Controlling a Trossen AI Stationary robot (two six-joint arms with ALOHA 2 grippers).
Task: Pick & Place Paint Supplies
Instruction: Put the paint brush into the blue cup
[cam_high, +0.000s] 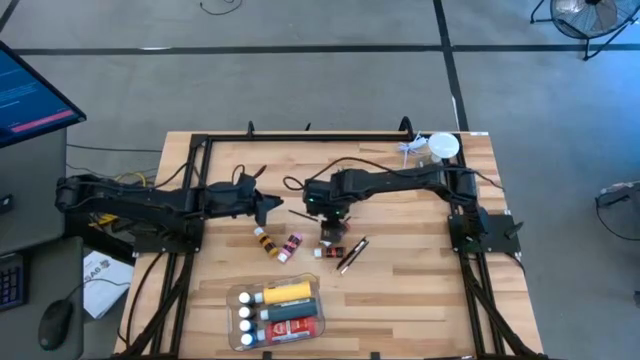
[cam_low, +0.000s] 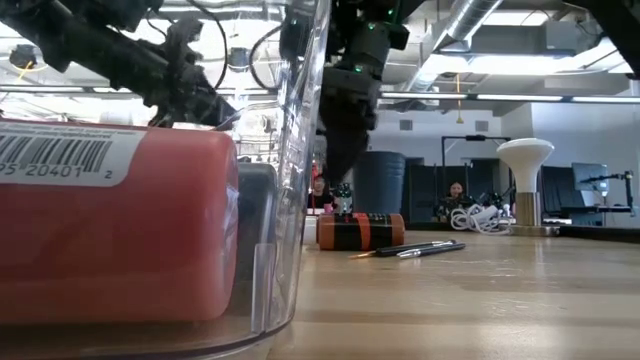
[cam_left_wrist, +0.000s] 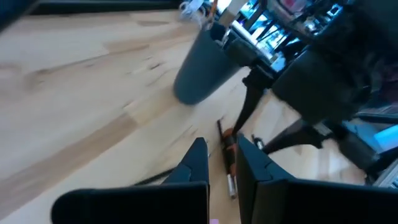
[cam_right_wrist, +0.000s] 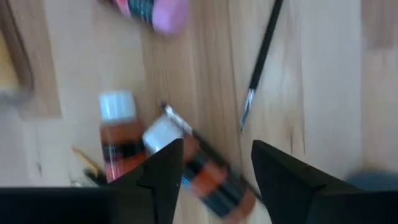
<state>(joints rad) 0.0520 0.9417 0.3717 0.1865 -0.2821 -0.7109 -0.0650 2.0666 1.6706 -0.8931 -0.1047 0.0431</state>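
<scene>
One orange bottle (cam_right_wrist: 214, 180) half-hidden, blurred

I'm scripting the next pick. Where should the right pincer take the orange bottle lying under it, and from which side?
Probably across the middle of the orange bottle's body, coming straight down from above. It lies flat on the table, so its round sides are free. The right pincer hangs open just over it. A thin brush lies touching its white cap, so stay clear of that end.

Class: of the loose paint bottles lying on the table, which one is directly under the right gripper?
The orange-brown bottle beneath the right gripper; another orange one lies right beside it, and the other two lie farther left.
</scene>
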